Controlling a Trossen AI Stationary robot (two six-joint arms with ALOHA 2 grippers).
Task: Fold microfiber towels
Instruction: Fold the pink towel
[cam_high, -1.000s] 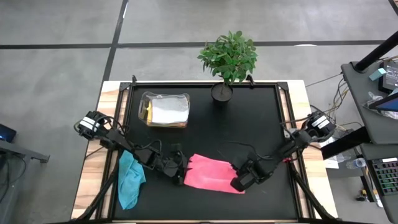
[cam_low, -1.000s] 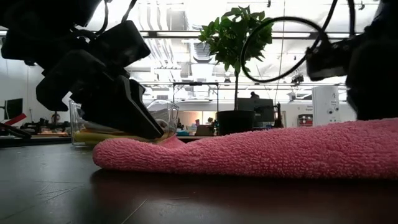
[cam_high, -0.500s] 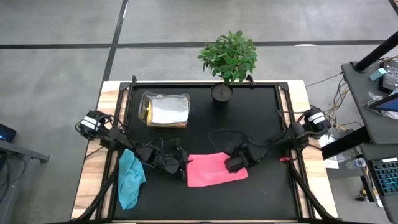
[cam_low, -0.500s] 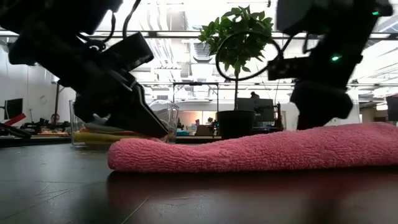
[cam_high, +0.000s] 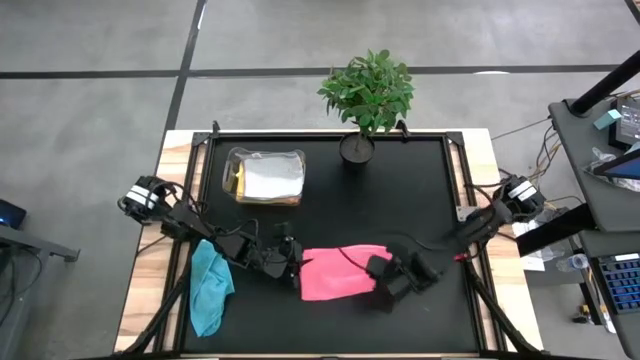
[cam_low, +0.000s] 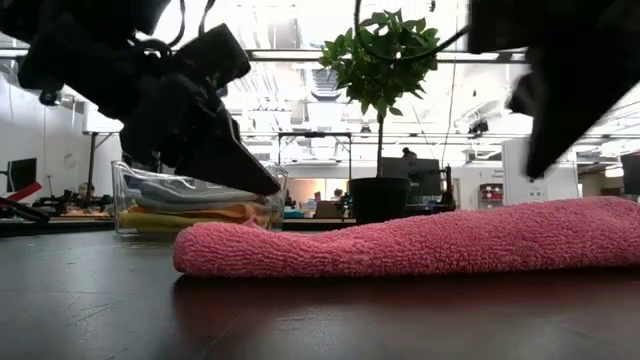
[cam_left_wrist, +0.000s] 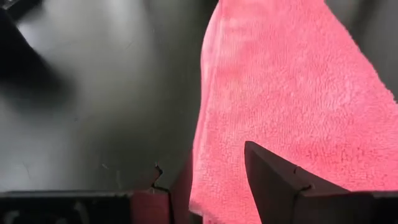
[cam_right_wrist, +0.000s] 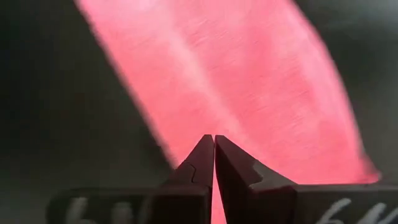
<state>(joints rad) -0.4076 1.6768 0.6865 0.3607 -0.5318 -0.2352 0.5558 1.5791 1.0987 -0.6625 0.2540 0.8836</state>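
The pink towel (cam_high: 338, 273) lies folded on the black table (cam_high: 400, 200), near its front edge, a thick soft slab in the low view (cam_low: 400, 245) with a rounded fold at one end. It looks light, limp and fuzzy, so it should drape and slump instead of holding a crease; my guess is that the best hold is a pinch at a corner or along an edge, taking all layers together. The left gripper (cam_high: 291, 266) sits at the towel's left edge, its 2 fingers (cam_left_wrist: 273, 180) parted over the cloth's border, and I cannot tell whether they actually grip it. The right gripper (cam_high: 383, 291) is at the towel's right end, its fingers (cam_right_wrist: 214, 163) pressed together with nothing between them. A teal towel (cam_high: 209, 288) lies crumpled at the table's left front. Farther back, a clear box (cam_high: 264, 177) holds more towels, and a potted plant (cam_high: 366, 95) stands at the rear
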